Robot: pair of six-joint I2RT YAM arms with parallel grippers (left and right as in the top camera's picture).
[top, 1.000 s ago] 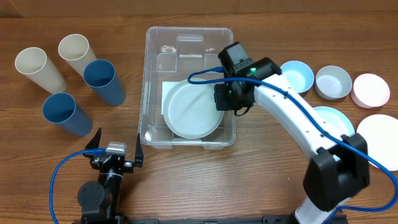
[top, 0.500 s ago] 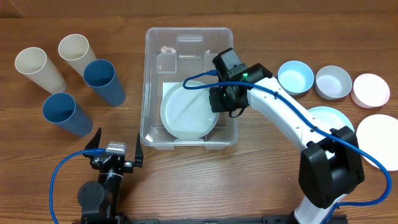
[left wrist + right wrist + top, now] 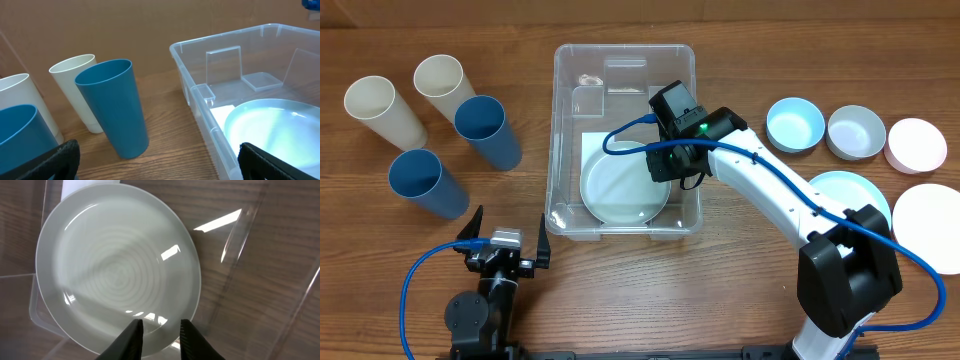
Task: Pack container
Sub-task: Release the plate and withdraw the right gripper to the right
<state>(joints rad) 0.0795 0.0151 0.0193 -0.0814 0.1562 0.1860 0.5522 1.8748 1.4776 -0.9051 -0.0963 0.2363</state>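
a: since a second ago the right arm had swung leftward over the large clear rectangular plastic container (image 3: 560, 90), and the pale round plate (image 3: 620, 185) had been set down flat on its floor.

b: and the right fingers (image 3: 161, 336)?

a: parted a little, nothing between them, tips hanging just over the plate's right rim. the left fingers (image 3: 508, 232) were spread wide and empty, near the front edge of the wooden tabletop (image 3: 740, 290).

b: where was the container?

a: mid-tabletop, between the tall blue and cream cups (image 3: 480, 130) at left and the round bowls and plates (image 3: 850, 130) at right.

b: so what could have gone wrong?

a: to my eye, a lift through so narrow a gap might have caught the rim and tipped or dragged the plate. the wrist sat close to the container's right wall, so a sideways pull-out could have shoved the whole container. the blue cable (image 3: 620, 135) looped low over the inside and might have snagged the edge.

b: and later?

a: the plate covered most of the near half of the floor, so whatever was packed next might have had to rest on it, and slide.
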